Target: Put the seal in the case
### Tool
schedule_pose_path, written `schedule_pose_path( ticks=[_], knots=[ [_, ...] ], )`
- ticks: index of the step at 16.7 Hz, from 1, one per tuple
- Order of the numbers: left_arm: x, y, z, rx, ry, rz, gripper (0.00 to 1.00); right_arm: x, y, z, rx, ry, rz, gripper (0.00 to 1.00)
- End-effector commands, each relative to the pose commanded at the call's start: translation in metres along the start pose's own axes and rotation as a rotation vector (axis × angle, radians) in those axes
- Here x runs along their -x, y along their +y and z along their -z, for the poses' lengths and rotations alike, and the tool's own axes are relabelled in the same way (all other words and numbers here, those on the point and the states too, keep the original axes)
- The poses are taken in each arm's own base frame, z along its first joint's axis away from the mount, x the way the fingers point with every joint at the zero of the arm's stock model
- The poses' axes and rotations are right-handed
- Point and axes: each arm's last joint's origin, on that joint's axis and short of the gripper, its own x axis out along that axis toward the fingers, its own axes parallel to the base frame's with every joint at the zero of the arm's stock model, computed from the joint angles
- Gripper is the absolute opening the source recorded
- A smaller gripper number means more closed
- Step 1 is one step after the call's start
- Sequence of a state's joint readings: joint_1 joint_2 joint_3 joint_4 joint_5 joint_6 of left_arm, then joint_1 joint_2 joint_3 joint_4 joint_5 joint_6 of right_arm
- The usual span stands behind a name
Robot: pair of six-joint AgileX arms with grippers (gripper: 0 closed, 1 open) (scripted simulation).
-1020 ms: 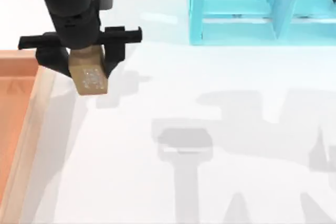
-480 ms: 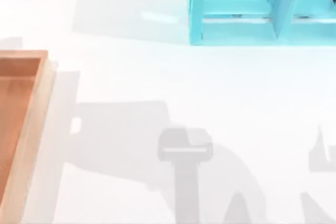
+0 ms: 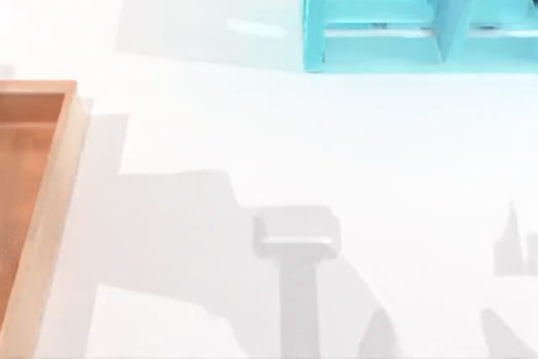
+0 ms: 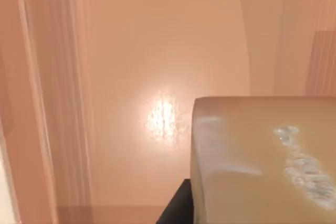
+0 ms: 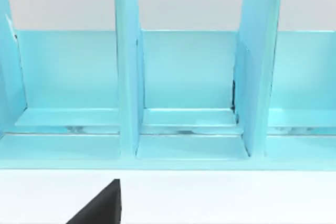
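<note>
While you look down from the top view, you see a smooth white table (image 3: 277,140) crossed by soft grey shadows. At its left edge sits a shallow orange-brown wooden case (image 3: 52,208), rectangular, with a raised pale rim and a glossy floor. At the far right stands a light blue rack (image 3: 378,48) with upright dividers and flat shelves.

From the left wrist view, the small tan-brown block that is the seal (image 4: 262,161) looms close, held above the polished floor of the case (image 4: 157,51). Its surface is smooth and faintly shiny, its edges slightly rounded, and whitish speckled carved marks run along one face. A bright highlight glints on the wood beneath it. Whether it touches the floor cannot be told. A dark sliver of the left gripper shows just beside the seal; you cannot tell how its fingers stand.

From the right wrist view, the blue rack (image 5: 184,103) faces you, with glossy walls, three compartments between thin partitions, and a low front lip. A black corner of the right gripper (image 5: 102,205) shows above the white table (image 5: 236,198); its state cannot be told.
</note>
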State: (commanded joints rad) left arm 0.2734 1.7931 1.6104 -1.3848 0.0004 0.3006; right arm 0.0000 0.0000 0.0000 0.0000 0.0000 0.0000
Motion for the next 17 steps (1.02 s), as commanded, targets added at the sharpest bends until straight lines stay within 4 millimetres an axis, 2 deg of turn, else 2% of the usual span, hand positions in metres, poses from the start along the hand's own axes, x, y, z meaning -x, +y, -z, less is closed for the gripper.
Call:
schedule_pose_path(
  ticks=[2, 8, 13, 17],
  knots=[
    [-0.011, 0.001, -0.001, 0.005, 0.006, 0.003, 0.00, 0.000, 0.000, 0.000, 0.000, 0.000, 0.000, 1.00],
    [-0.060, 0.001, 0.001, 0.004, 0.001, 0.002, 0.00, 0.000, 0.000, 0.000, 0.000, 0.000, 0.000, 1.00],
    [-0.064, 0.001, 0.001, 0.003, 0.002, 0.002, 0.00, 0.000, 0.000, 0.000, 0.000, 0.000, 0.000, 1.00],
    [-0.064, 0.001, 0.001, 0.003, 0.002, 0.002, 0.30, 0.000, 0.000, 0.000, 0.000, 0.000, 0.000, 1.00]
  ],
)
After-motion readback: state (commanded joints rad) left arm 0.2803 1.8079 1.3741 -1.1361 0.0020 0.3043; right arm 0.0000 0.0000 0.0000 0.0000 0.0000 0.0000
